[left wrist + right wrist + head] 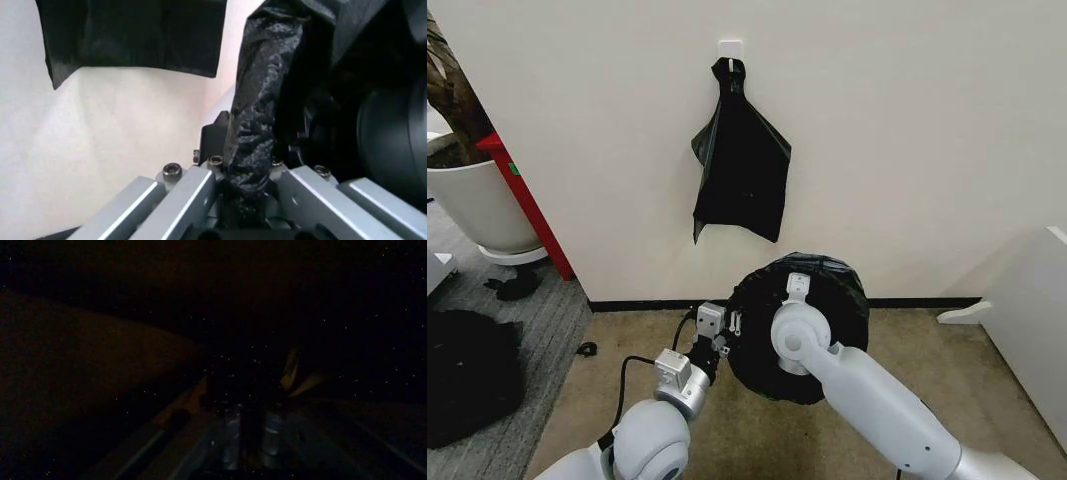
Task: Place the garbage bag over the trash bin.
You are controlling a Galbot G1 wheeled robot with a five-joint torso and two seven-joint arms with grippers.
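The garbage bag (pixel 827 275) is thin, glossy, crinkled black plastic, drawn over the round trash bin so that none of the bin's white shows; the wrapped bin (pixel 762 345) stands on the floor between the two arms, in front of the wall, its mouth side turned towards the camera in the head view; in the left wrist view a twisted, rope-like fold of the bag (pixel 257 100) runs down between the metal fingers. The left hand (pixel 725 335) sits at the left edge of the wrapped bin, its fingers closed on that fold of plastic; the right hand (pixel 798 287) reaches in over the front of the bin, and it is closed, though the right wrist view is almost wholly dark.

The floor (pixel 987 400) is tan carpet, with grey carpet to the left; the wall (pixel 907 140) is plain cream with a dark skirting strip. A second black bag (pixel 742 170) hangs from a white hook (pixel 730 47) on the wall above the bin; a large white plant pot (pixel 477 205) stands at the left beside a red panel (pixel 527 205); a dark lumpy heap (pixel 467 375) lies on the grey carpet; a white piece of furniture (pixel 1032 320) stands at the right.
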